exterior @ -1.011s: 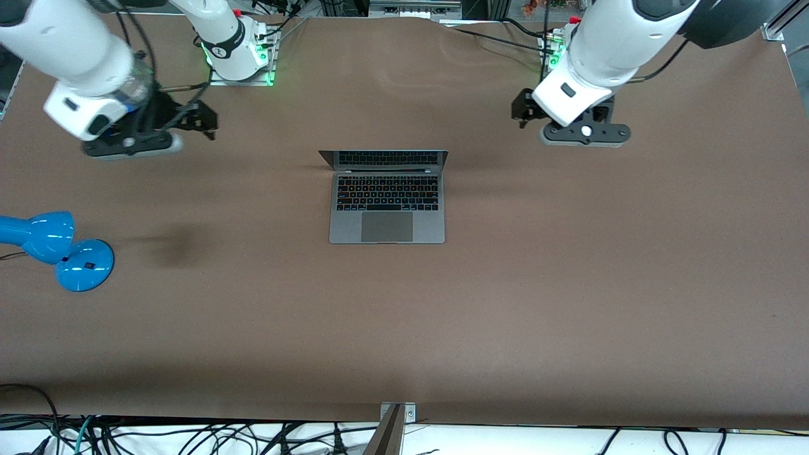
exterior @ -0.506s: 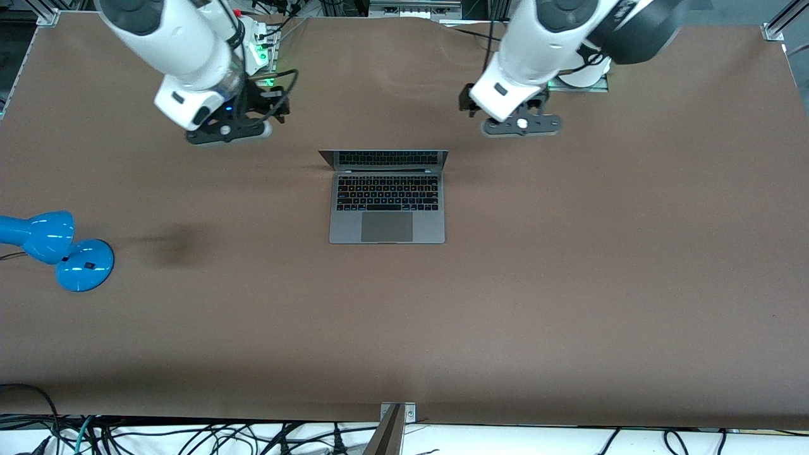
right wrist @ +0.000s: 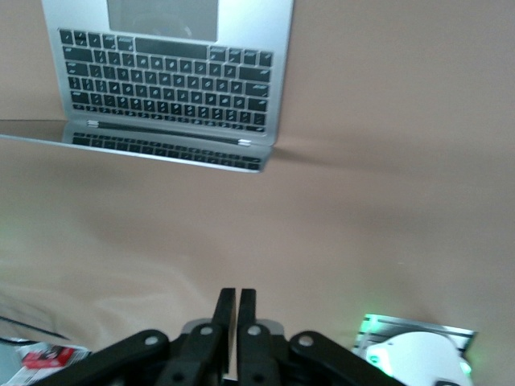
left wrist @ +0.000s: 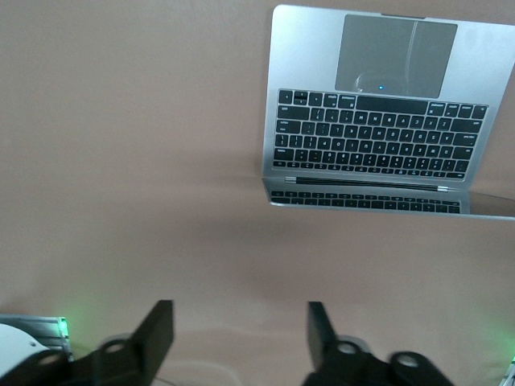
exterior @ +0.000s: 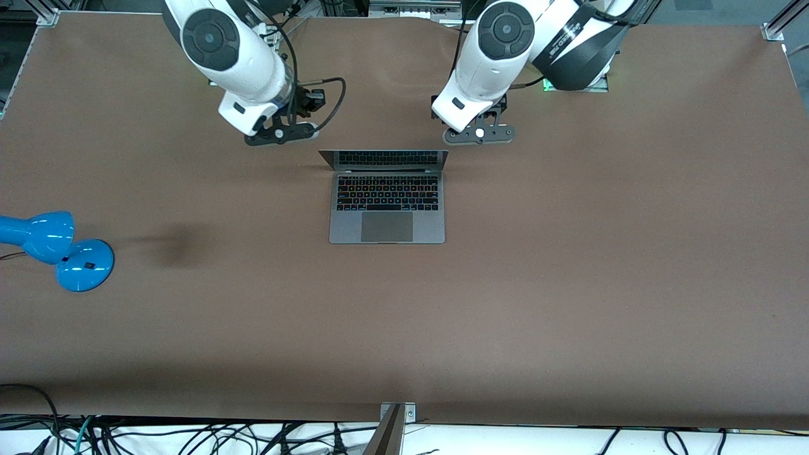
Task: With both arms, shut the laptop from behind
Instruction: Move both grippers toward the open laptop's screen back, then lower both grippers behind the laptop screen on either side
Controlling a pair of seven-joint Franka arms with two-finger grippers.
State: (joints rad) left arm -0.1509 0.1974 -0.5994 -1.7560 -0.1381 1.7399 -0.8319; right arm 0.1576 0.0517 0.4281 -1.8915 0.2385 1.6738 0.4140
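Brown tabletop (exterior: 569,284) carries the laptop (exterior: 387,208) at the middle of the frame, screen raised and keyboard showing (its lid edge faces the robots' bases). Just above it, toward the upper middle of the front view, the right claw (right wrist: 235,310) hangs over bare tabletop, clenched on nothing. Its partner, the left claw (left wrist: 240,334), hangs alongside, released, fingers (left wrist: 157,330) apart. A blue lamp (exterior: 57,246) sits at the frame's left edge.
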